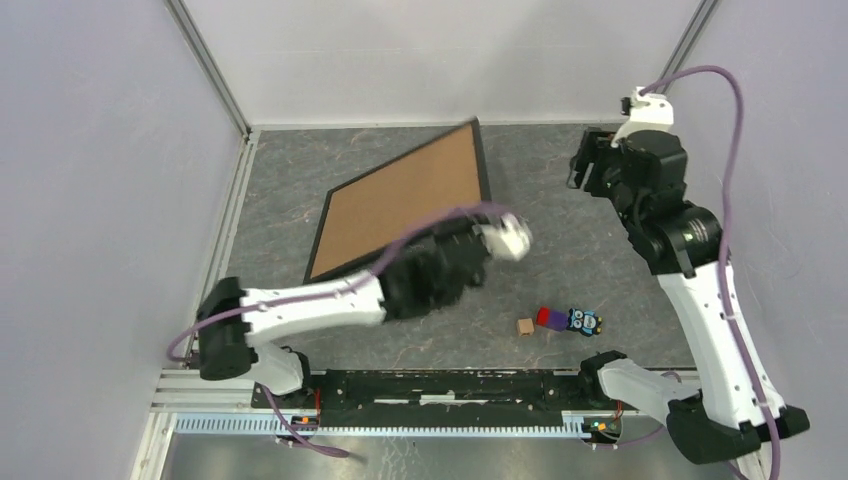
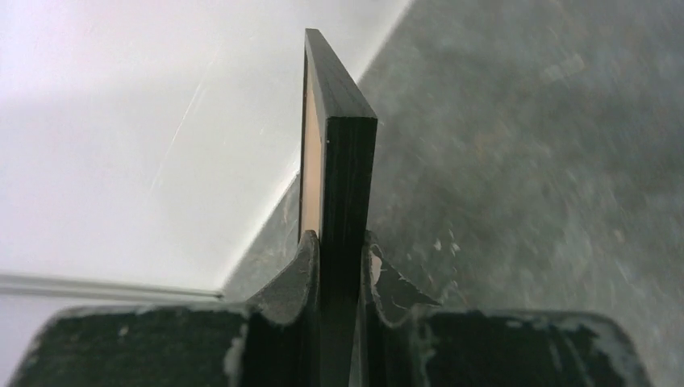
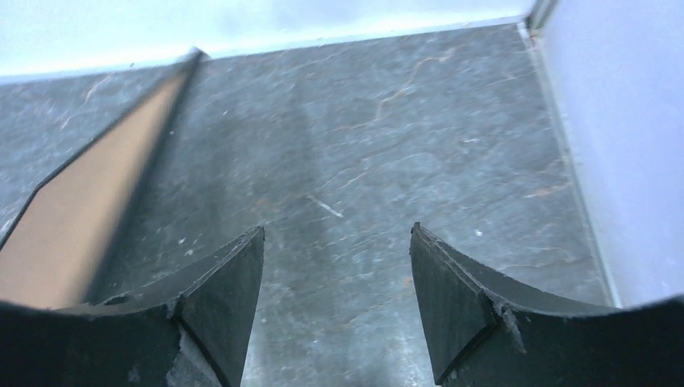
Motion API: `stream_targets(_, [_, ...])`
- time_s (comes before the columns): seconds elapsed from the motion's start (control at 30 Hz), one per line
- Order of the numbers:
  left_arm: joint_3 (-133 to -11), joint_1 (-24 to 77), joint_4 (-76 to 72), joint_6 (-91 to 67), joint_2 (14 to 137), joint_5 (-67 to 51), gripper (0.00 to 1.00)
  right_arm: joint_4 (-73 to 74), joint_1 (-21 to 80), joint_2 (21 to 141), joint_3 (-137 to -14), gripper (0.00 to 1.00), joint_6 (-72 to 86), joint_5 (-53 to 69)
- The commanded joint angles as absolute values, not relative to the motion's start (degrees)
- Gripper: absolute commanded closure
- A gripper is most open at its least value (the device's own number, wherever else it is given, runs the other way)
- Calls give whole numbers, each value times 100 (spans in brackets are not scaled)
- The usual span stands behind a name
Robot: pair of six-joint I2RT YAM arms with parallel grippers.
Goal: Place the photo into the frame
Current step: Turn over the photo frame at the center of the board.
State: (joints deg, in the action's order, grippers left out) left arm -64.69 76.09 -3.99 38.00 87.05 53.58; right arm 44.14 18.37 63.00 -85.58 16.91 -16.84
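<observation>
Frame: the large thin black rectangular picture frame (image 1: 482, 160), its brown backing board (image 1: 405, 200) facing up, occupied the upper centre of the overhead view, with its long axis running from lower left to upper right. The left gripper (image 2: 339, 254) pinched the frame's lower rim, fingers pressed against both faces. The right gripper (image 3: 337, 230) stood spread at upper right, well apart from the frame. Only the left wrist view showed the rim edge-on in the grip; the overhead view blurred that contact. No photo appeared in any view.
</observation>
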Motion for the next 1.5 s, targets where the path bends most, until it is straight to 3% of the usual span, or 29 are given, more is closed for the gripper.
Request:
stream_targets(0.0, [-7987,6170,1085,903,7574,3601,98,4462,1837,6013,-8355,29,1409,-2729])
stream_targets(0.2, [-8709,4191,1119,-1543,7234,1861,98,4405,1828,5961,-8042,29,1412,-2422])
stream_targets(0.4, [-7947,1972,235,-4004,6679,779,98,4359,1828,5945,-7763,29,1438,-2153])
stream_targets(0.6, [-6198,753,-380,-5350,5487,1628,98,4189,1823,5820,-7405,29,1416,-2050])
stream_targets(0.87, [-3411,-980,-2236,-6736,4713,1285,98,4121,1817,5860,-7070,30,1377,-1676])
stream_targets(1.03, [-2578,-1466,-2555,-6779,4891,1508,98,4059,1818,5630,-6792,24,1240,-1375])
stream_targets(1.27, [-1756,-1875,-2845,-6761,5218,1616,98,4057,1819,5295,-6807,5,957,-1206])
stream_targets(1.47, [-1487,-1948,-1941,-6754,5183,2025,98,4050,1816,5078,-6880,2,905,-1109])
